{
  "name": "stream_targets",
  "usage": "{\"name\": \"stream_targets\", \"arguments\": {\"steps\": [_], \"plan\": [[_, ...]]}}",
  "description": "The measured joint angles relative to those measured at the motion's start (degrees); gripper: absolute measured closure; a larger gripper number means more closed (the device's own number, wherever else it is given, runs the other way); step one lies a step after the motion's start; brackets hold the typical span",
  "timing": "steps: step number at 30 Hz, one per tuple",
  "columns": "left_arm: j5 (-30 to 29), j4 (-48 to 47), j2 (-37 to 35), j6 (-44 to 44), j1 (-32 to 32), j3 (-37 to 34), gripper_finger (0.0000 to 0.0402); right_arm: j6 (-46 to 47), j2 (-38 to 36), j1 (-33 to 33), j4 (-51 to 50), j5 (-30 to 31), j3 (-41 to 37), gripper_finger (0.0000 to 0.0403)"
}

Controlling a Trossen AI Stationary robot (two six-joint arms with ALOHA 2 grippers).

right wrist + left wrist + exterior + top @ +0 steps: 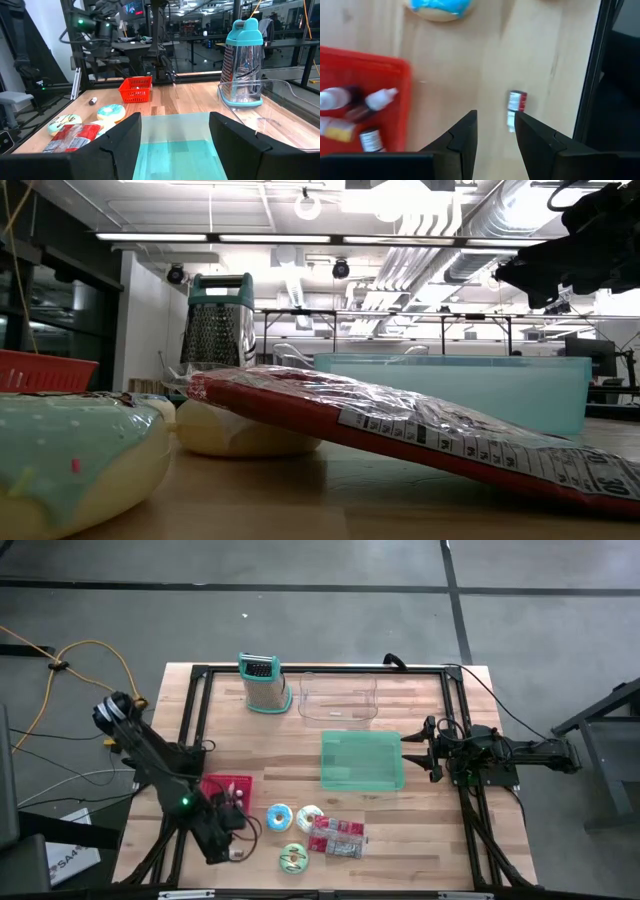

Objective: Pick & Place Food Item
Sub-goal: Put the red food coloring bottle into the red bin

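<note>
Three iced donuts lie near the table's front edge: blue [280, 817], white [310, 817] and green [293, 858]. Beside them a red snack packet [337, 837] leans on a donut [250, 430] in the low view. My left gripper [495, 132] is open and points steeply down at bare wood by the front left corner, between a red basket [360, 100] and the table's black frame. A small red-and-white bottle [516, 104] lies on the table just beyond its fingertips. My right gripper [175, 145] waits open and level at the right edge, beside a teal bin [362, 760].
The red basket [228, 790] holds several small bottles. A grater [262, 683] and a clear container [338, 698] stand at the back. The black frame rail [592, 75] runs close beside the left gripper. Bare wood lies left of the teal bin.
</note>
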Motion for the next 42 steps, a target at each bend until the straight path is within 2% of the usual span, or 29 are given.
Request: {"name": "stream_targets", "arguments": {"steps": [7, 42], "plan": [[0.1, 4.3, 4.8, -0.9, -2.1, 1.8, 0.0276, 0.0, 0.0, 0.0, 0.0, 0.0, 0.0, 0.0180], [-2.9, 8.9, 14.6, -5.9, -7.3, 1.8, 0.0276, 0.0, 0.0, 0.0, 0.0, 0.0, 0.0, 0.0180]]}}
